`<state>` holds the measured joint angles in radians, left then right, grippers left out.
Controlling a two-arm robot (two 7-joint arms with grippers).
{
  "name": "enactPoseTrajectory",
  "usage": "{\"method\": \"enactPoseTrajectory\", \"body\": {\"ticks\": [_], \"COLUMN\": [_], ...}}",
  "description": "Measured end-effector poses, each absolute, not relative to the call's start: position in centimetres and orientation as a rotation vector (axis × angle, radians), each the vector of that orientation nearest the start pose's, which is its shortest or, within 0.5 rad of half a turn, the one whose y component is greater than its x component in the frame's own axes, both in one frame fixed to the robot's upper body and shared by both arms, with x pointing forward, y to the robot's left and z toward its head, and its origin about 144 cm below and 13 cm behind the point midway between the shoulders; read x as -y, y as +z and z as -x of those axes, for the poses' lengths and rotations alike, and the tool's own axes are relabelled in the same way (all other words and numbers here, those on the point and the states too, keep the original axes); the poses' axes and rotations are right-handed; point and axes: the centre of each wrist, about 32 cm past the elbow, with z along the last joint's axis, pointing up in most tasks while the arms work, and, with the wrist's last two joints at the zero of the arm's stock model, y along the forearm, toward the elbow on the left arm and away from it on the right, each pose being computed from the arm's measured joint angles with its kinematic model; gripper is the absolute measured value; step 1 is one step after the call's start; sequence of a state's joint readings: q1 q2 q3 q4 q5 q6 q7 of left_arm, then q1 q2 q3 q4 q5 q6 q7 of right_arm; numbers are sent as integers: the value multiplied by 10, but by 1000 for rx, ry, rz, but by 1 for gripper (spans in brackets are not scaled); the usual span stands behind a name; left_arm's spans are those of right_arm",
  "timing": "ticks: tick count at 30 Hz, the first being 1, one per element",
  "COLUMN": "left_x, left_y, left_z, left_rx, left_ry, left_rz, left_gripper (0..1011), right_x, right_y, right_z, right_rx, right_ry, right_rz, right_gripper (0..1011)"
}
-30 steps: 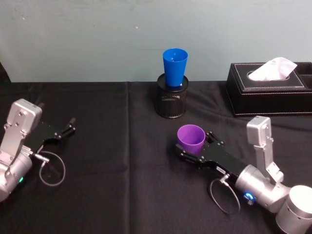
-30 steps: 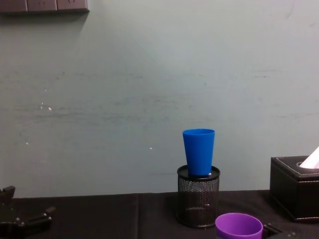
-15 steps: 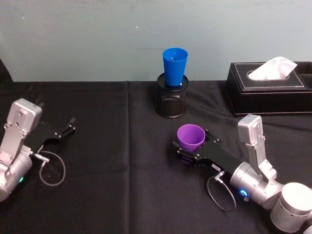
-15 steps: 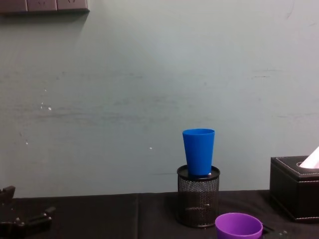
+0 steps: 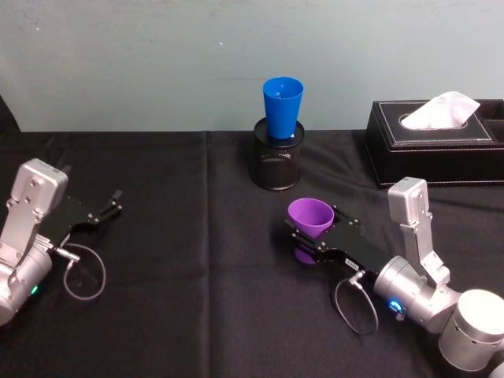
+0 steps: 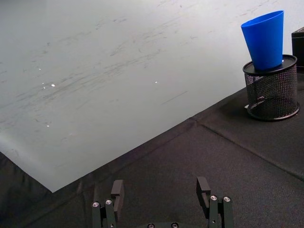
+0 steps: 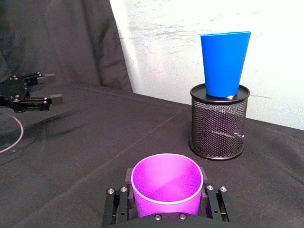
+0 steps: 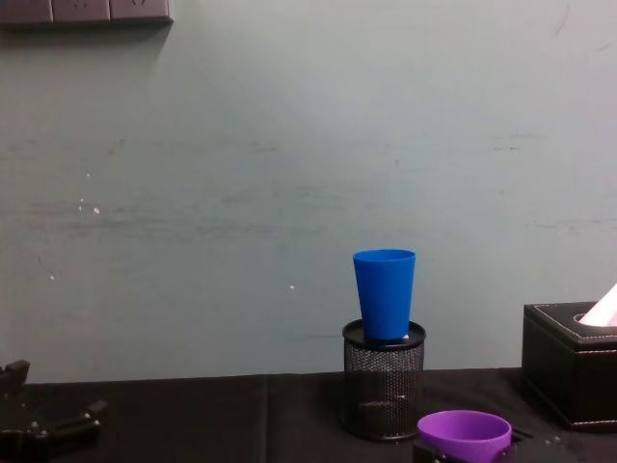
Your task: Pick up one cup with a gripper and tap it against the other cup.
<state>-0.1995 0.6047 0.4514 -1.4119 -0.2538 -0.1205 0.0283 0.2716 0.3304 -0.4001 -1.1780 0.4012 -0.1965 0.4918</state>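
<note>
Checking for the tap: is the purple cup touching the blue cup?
Apart. Head view shows black cloth between the purple cup, in the right gripper, and the blue cup on the pen holder.

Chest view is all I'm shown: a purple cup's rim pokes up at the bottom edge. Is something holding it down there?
Observer: Yes. The right gripper has its fingers shut on the purple cup, one on each side.
Operator: And the dark shape at the bottom left?
Observer: That is the left gripper, parked on the robot's left side, fingers open with nothing between them.
Operator: The purple cup looks almost against the blue one. Is it?
Observer: No. In the head view the blue cup stands on its mesh holder well behind it, with bare black cloth between.
</note>
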Motion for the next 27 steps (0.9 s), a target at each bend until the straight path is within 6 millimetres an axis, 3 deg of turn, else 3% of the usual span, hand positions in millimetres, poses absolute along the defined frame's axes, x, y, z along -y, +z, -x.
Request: {"method": "enactPoseTrajectory", "body": {"ticks": [6, 19, 27], "left_x": [-310, -310, -310], "left_y": [1140, 1140, 1140], "left_z": [-489, -489, -489], "left_rx": [285, 285, 285], "left_ry": [1248, 1248, 1248], "left_rz": [-305, -305, -305], "left_gripper": [1000, 1000, 1000], "right_x": [248, 231, 229], "right_y": [1105, 1157, 1163], "right_z": [-515, -517, -520], "right_rx": [-32, 24, 42], "right_ry": [-845, -858, -871], "right_rz": [23, -49, -54], "right_gripper": [734, 734, 734]}}
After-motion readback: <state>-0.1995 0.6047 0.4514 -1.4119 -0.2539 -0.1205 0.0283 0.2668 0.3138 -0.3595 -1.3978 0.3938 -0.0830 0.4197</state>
